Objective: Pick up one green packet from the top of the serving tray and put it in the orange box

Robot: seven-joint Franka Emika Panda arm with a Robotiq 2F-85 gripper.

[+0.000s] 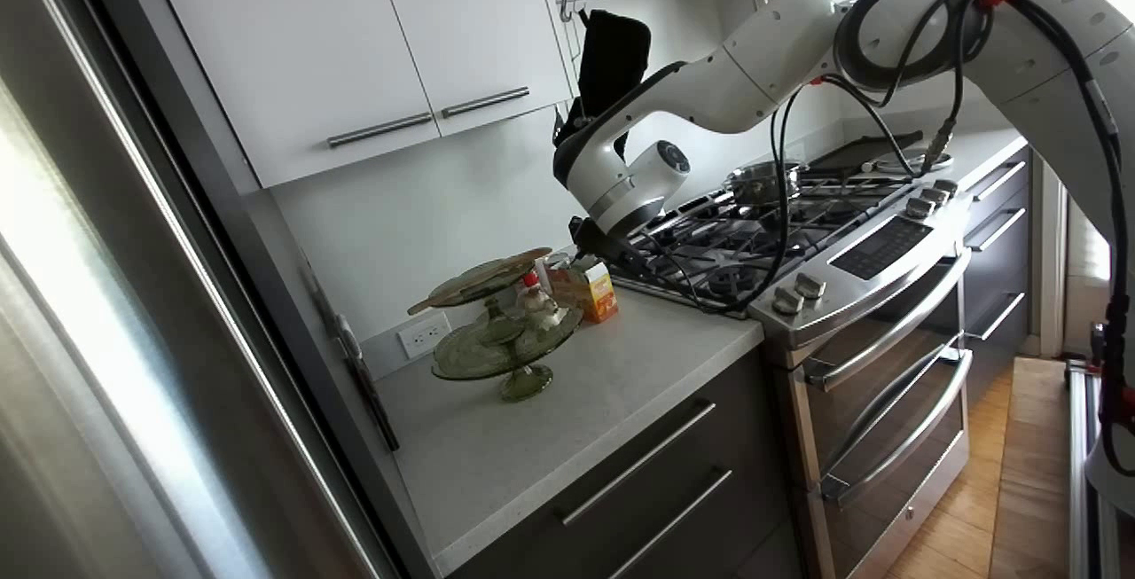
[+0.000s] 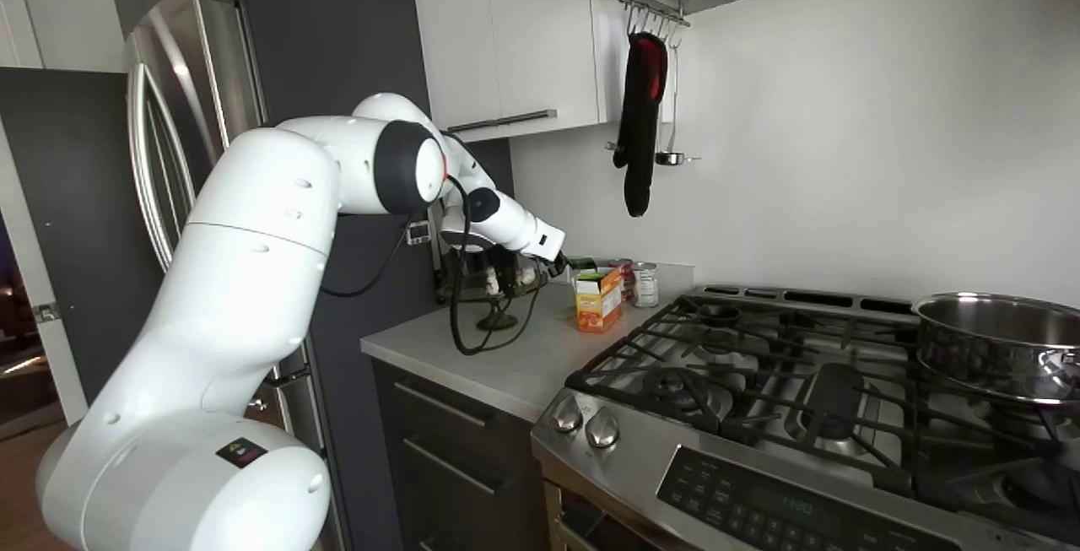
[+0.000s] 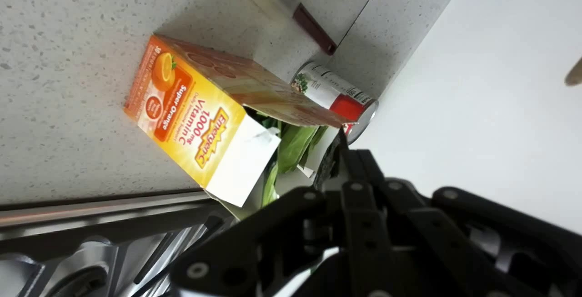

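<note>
- Green packets (image 3: 293, 149) crowd the mouth of the orange box (image 3: 182, 110), just below the gripper (image 3: 352, 151); which one the task means, and whether it is already among them, cannot be told.
- The box stands upright on the counter (image 3: 82, 51) with flaps (image 3: 250, 160) splayed, presumably to leave a wide slot for drops from above.
- The gripper slants down toward that mouth. Its fingers (image 3: 359, 188) look close together, but whether they meet or pinch a packet cannot be told.
- Such a pose suggests delivery, late in the task; next would come parting the fingers, then a careful rise, since a loose flap could snag and drag a probably light box.
- A can (image 3: 329, 88) stands just beyond the box from the gripper, partly hidden by a flap, near enough to limit room on that side.
- The tray (image 1: 465, 359), two plates on one stem, stands on the gripper's side away from the stove (image 2: 764, 403); its upper plate (image 1: 483, 282) shows too edge-on to reveal any packets.
- The arm (image 1: 771, 56) arches high behind the gripper, likely to clear the tray, its cable (image 2: 460, 315) drooping below.
</note>
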